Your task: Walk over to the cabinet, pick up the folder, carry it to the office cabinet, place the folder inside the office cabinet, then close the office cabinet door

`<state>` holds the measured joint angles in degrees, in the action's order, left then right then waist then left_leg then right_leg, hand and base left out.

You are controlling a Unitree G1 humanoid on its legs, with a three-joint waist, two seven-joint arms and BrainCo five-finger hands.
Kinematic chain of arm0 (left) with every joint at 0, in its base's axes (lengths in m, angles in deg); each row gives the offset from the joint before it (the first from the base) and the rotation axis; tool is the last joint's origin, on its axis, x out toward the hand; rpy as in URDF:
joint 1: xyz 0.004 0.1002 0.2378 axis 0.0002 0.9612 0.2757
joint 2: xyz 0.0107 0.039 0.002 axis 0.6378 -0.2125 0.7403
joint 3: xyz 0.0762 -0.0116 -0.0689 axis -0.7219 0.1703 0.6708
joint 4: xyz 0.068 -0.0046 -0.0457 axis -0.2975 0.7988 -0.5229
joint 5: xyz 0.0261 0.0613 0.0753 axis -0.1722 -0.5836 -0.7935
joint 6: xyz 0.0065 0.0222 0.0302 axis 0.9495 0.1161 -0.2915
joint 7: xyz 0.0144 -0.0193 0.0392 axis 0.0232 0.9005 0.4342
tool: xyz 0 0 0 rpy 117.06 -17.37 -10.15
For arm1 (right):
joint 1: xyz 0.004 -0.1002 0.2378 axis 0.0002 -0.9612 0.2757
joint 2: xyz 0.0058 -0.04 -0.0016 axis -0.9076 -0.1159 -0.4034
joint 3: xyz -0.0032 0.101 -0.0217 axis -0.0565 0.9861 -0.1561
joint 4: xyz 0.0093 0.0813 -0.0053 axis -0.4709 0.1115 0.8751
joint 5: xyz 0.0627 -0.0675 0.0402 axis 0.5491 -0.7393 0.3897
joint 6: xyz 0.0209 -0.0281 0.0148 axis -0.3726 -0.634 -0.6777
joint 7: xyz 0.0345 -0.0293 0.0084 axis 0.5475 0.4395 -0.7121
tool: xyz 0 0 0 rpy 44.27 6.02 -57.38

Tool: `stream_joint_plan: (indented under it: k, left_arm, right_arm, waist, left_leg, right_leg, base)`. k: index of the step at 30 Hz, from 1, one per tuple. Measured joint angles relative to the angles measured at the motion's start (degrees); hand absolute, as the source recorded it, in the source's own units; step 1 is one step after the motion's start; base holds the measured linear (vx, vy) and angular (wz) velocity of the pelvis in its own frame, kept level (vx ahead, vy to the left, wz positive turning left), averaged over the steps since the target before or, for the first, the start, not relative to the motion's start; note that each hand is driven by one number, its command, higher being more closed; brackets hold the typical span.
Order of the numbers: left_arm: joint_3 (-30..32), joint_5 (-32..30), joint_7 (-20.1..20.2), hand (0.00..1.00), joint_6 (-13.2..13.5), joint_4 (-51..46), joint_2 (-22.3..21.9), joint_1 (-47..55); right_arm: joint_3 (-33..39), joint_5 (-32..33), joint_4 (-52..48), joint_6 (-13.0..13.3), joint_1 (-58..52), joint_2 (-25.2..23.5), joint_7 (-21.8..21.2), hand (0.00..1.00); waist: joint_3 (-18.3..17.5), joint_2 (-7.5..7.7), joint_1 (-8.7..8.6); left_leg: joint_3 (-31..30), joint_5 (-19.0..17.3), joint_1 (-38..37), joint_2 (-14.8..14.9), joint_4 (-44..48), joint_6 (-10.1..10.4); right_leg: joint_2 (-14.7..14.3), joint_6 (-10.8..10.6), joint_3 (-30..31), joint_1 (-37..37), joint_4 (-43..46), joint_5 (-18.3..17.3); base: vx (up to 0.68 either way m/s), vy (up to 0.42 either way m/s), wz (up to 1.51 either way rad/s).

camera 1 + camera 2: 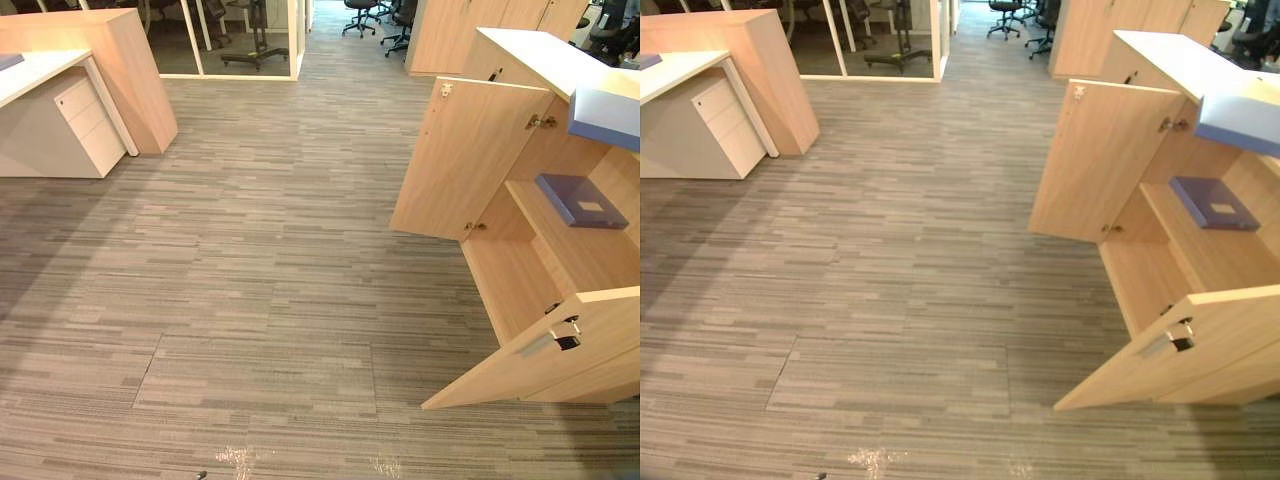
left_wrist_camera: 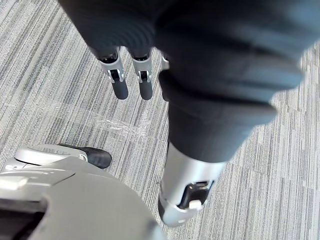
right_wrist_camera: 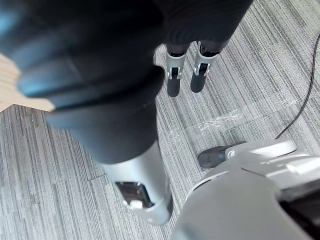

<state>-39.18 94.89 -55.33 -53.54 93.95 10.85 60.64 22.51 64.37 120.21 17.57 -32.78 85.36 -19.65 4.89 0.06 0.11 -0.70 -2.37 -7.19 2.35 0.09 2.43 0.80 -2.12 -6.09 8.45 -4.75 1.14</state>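
Open cabinet (image 1: 472,160) (cut off), folder (image 1: 581,199) inside

we have the cabinet (image 1: 510,285) on our right, folder (image 1: 582,200) on its shelf (image 1: 590,255); desk (image 1: 35,72) far left, chairs (image 1: 362,12) far ahead.

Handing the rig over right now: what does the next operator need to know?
Left hand: open, empty, hanging over the carpet.
Right hand: open, empty, also down at the side.
Folder: lies flat inside the office cabinet.
Far door and near door: both wide open.
Done: folder is in.
Left: close the doors.
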Motion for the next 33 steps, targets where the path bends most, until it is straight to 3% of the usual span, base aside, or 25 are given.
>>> stream_joint_plan:
  k: [22, 33]
  left_arm:
    - [-2.7, -0.8, -2.6, 0.00, 2.2, -0.9, 0.6, 0.0]
    - [-3.9, -2.5, -2.1, 0.00, 2.1, -1.0, 1.5, -0.8]
  right_arm:
    - [-0.6, 0.8, 0.0, 0.5, 0.6, -0.3, 1.9, 0.00]
    - [-2.8, -4.0, -0.1, 0.7, 1.1, -0.2, 2.3, 0.00]
  waist:
    - [1.1, 0.87, 0.14]
    - [1.5, 1.63, 0.13]
  left_leg:
    - [0.0, 1.0, -1.0, 0.0, -1.7, -0.2]
    - [0.3, 1.0, -1.0, 0.0, -1.7, -0.2]
  right_leg:
    - [-0.1, -0.3, -0.2, 0.2, -0.3, 0.1]
    - [0.0, -0.3, -0.1, 0.1, -0.3, 0.2]
  base:
    - [0.00, 0.000, 0.00]
    - [0.00, 0.000, 0.00]
